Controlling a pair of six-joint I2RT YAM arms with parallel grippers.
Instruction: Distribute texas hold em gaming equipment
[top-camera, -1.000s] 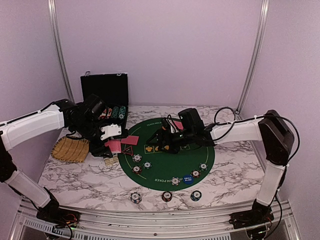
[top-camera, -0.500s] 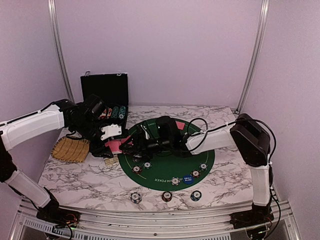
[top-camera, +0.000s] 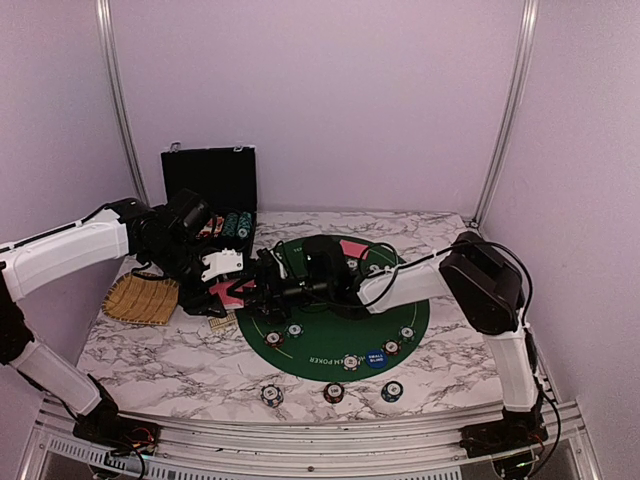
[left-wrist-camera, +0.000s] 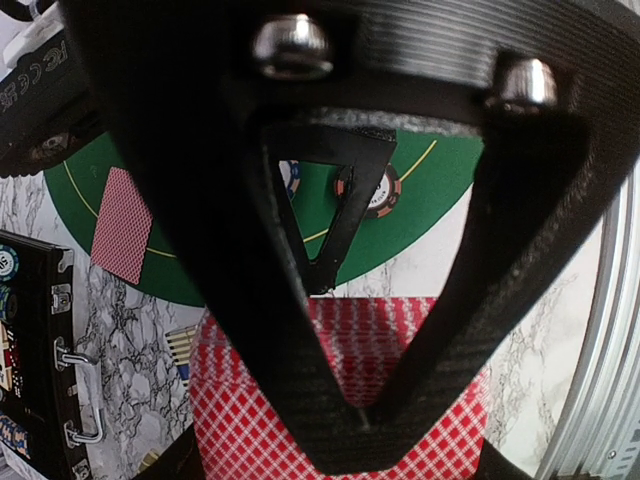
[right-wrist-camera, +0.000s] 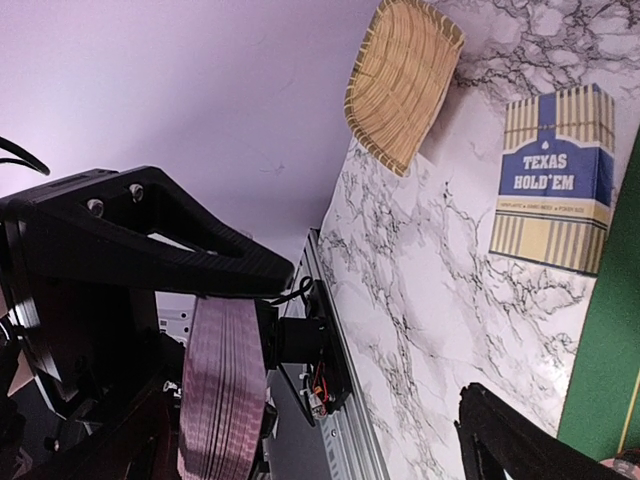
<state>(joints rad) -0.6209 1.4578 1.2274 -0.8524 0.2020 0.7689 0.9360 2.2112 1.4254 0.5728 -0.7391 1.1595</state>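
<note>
My left gripper (top-camera: 226, 286) is shut on a deck of red-backed playing cards (left-wrist-camera: 340, 400) at the left rim of the green mat (top-camera: 340, 318); its fingers meet on the deck (left-wrist-camera: 365, 415). My right gripper (top-camera: 262, 285) reaches left across the mat and stands open (right-wrist-camera: 320, 445), the deck's edge (right-wrist-camera: 225, 390) just inside one finger. Striped poker chips (top-camera: 274, 339) and the blue small blind disc (top-camera: 375, 359) lie on the mat. Three chips (top-camera: 334, 392) sit off it in front. The dark triangle (left-wrist-camera: 335, 205), a chip (left-wrist-camera: 381, 190) and a single card (left-wrist-camera: 120, 225) lie on the mat.
An open black case (top-camera: 215, 195) with chips stands at the back left. The woven straw tray (top-camera: 140, 298) lies left of the mat, and the Texas Hold'em card box (right-wrist-camera: 555, 180) lies between tray and mat. Another red card (top-camera: 352, 248) lies at the mat's far edge.
My right arm has swept left across the mat from its middle to the deck in the left gripper. The left arm and the deck have stayed put.
</note>
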